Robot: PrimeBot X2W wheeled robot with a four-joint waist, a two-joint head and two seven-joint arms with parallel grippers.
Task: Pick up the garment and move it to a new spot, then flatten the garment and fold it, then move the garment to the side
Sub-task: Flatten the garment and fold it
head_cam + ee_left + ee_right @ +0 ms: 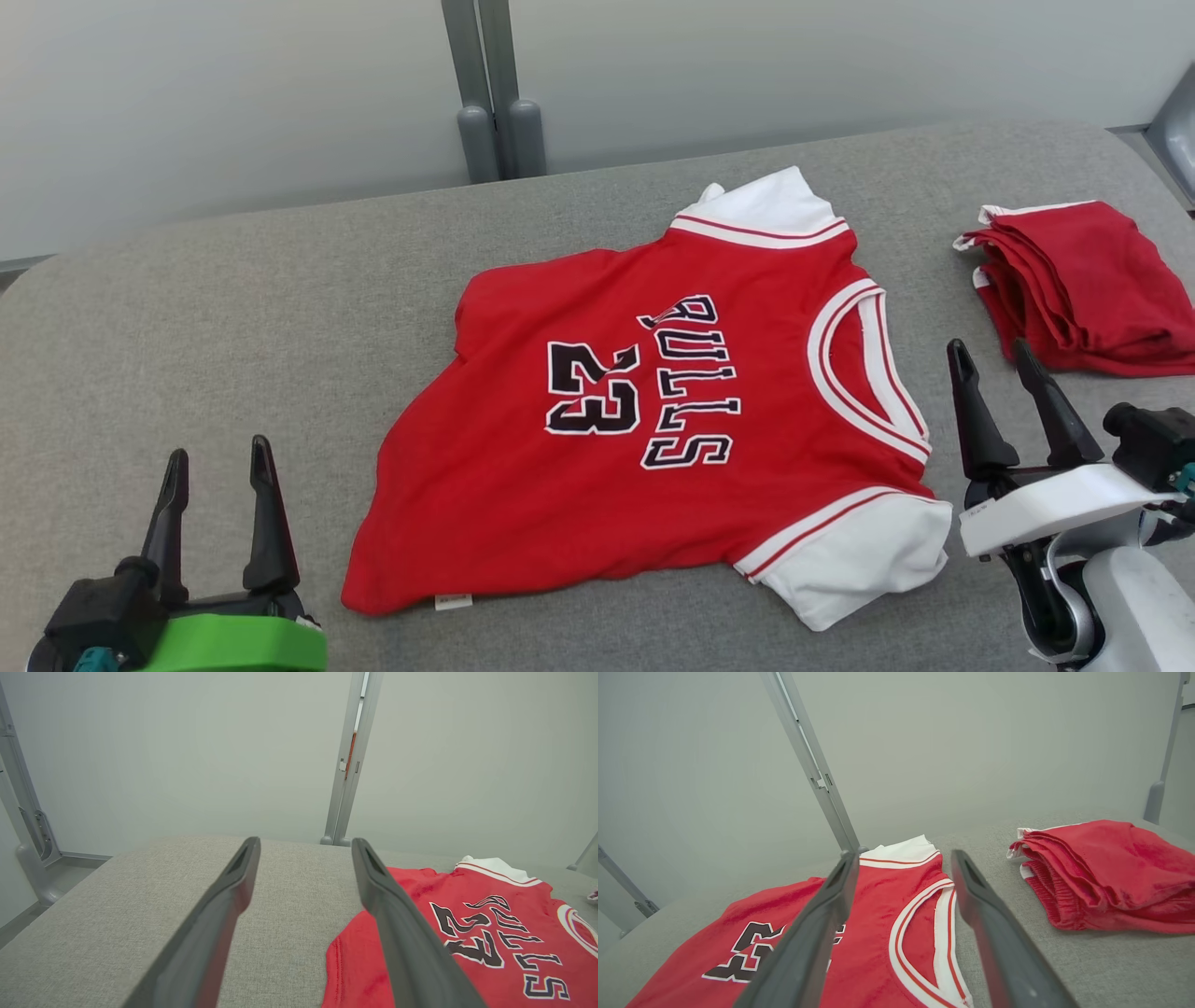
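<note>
Grey woven fabric covers the desk point(233, 308), which spans the head view in front of pale wall panels and a grey metal post point(495, 93). On its middle lies the red Bulls 23 jersey point(523, 308), spread almost flat with the printed side up. Its long axis runs left to right and slightly slanted: the hem point(401, 485) points to the robot's left and a little toward the robot, and the white-trimmed neck opening point(868, 373) points to the right, so the lettering reads sideways. One white sleeve point(770, 210) lies at the far edge, the other point(859, 560) at the near edge. To the right, well apart from the jersey, sits a stack of folded red garments point(1092, 280) with white trim. The right claw point(990, 350) hangs just off the neck end, between jersey and stack, its fingers spread wide and holding nothing. The left claw point(219, 451) is also wide open and empty, above bare fabric beside the hem. A small white label point(453, 602) pokes out at the near hem corner.
</note>
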